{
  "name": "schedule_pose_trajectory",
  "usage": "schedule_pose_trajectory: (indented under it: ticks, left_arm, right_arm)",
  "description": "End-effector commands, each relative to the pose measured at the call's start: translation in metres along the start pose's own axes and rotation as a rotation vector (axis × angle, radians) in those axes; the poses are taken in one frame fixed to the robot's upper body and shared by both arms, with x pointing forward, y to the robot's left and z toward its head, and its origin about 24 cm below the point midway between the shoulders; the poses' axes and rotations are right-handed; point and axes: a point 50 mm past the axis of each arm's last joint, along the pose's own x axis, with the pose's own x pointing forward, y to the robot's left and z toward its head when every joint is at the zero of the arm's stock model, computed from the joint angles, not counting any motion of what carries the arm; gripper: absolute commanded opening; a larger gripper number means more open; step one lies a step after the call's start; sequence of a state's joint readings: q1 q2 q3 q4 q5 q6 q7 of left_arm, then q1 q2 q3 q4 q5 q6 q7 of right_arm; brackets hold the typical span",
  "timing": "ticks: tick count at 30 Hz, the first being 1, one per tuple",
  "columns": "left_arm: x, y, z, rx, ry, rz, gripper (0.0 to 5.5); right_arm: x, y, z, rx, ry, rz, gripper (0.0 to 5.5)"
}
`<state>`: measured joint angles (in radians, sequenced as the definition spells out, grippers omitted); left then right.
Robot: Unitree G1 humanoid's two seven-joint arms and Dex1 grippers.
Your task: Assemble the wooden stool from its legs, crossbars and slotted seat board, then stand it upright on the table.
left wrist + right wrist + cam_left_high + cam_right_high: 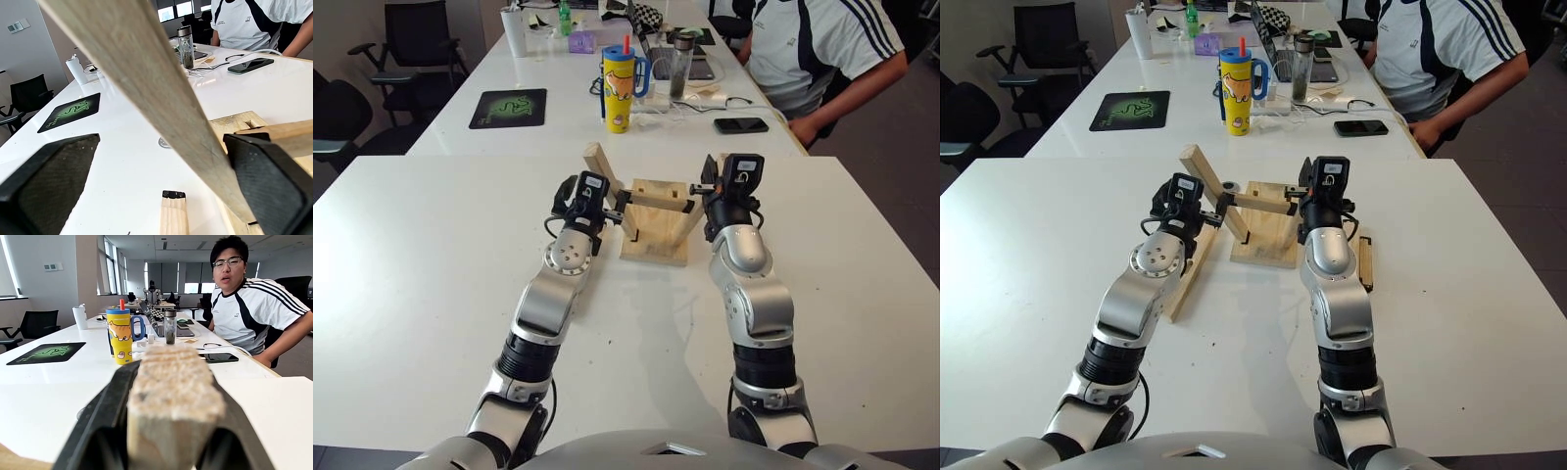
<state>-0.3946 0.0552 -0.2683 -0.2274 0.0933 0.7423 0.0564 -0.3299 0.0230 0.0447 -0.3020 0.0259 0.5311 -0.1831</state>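
The left pincer [619, 208] and right pincer [704, 184] were black, with flat fingers [264, 183] faced in finely grained black pads. Just behind each pincer sat a boxy black wrist block [742, 178] bearing a small white label [744, 166]. Thin black cables [553, 227] looped beside the block behind the left pincer. Farther back from the pincers, both arms [754, 304] were rounded shells of brushed silver, split at the joints by black ribbed rings [762, 367]. A round silver cap [570, 254] with small dark screw holes sat behind the left pincer's wrist block.
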Motion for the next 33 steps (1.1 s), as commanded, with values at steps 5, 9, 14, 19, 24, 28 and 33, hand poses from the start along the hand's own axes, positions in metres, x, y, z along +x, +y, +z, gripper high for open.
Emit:
schedule_pose_trajectory:
  ticks: [5, 9, 14, 19, 24, 28, 33]
  left_arm:
    - [-0.001, -0.027, -0.035, 0.04, 0.201, -0.182, 5.38]
    - [0.001, -0.025, -0.032, 0.04, 0.187, -0.171, 5.38]
    - [0.004, -0.023, -0.008, -0.025, 0.02, -0.149, 5.38]
    - [0.003, -0.021, 0.002, -0.151, -0.068, -0.158, 5.38]
    - [0.002, -0.017, 0.005, -0.247, -0.085, -0.161, 5.38]
    - [-0.001, -0.014, 0.016, -0.307, -0.146, -0.175, 5.38]
    - [-0.006, -0.013, 0.024, -0.336, -0.194, -0.194, 5.38]
  right_arm:
    - [-0.006, 0.006, -0.03, -0.023, 0.169, 0.043, 1.16]
    - [-0.007, 0.006, -0.029, -0.017, 0.167, 0.047, 1.16]
    - [-0.008, 0.006, -0.03, -0.005, 0.174, 0.044, 1.16]
    - [-0.007, 0.003, -0.03, 0.001, 0.175, 0.028, 1.16]
    - [-0.006, 0.001, -0.029, 0.0, 0.173, 0.014, 1.16]
    - [-0.004, 0.0, -0.028, -0.001, 0.17, 0.011, 1.16]
    - [-0.001, 0.0, -0.027, -0.003, 0.165, 0.011, 1.16]
